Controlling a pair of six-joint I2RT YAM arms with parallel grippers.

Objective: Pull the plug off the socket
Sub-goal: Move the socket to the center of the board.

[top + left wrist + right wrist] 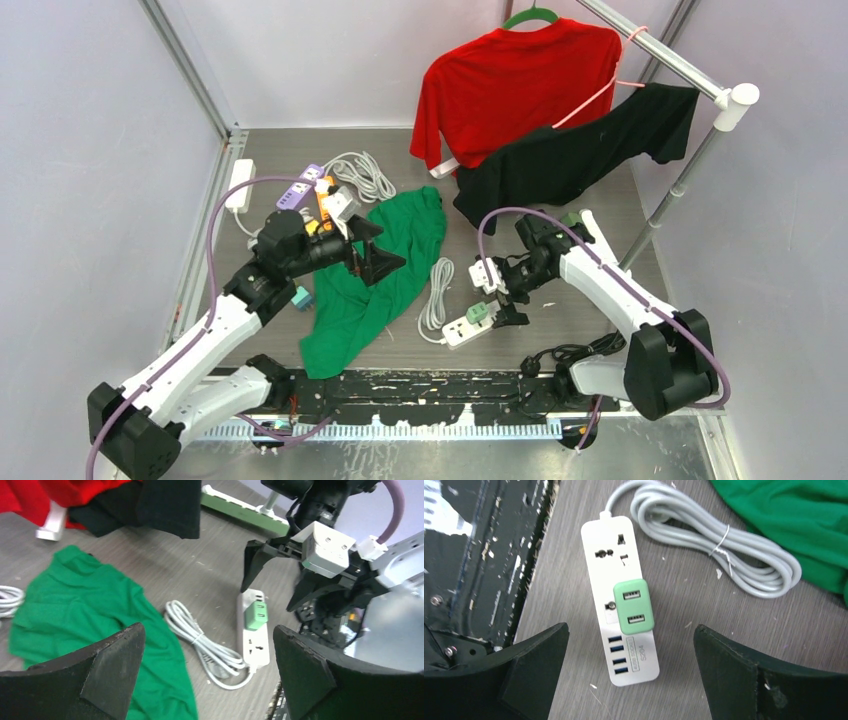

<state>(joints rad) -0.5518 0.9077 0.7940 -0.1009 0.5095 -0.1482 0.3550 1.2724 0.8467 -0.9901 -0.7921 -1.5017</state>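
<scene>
A white power strip, the socket (pixel 462 330) (pixel 610 545) (pixel 257 647), lies on the table near the front. A green two-port plug (pixel 478 312) (pixel 634 606) (pixel 255 615) sits in it. My right gripper (pixel 509 304) (pixel 631 675) (pixel 275 580) hovers just above the strip's USB end, open, with its fingers apart on either side and touching nothing. The strip's grey cord (pixel 724 555) is bundled beside it. Over the green shirt, my left gripper (pixel 372 252) (pixel 207 675) is also open and holds nothing.
A green shirt (pixel 375 270) lies crumpled left of the strip. Red (pixel 510 85) and black (pixel 585 150) shirts hang from a rack at the back right. Other power strips and a coiled cord (pixel 330 190) lie at the back left. A black cable (pixel 570 355) is by the right base.
</scene>
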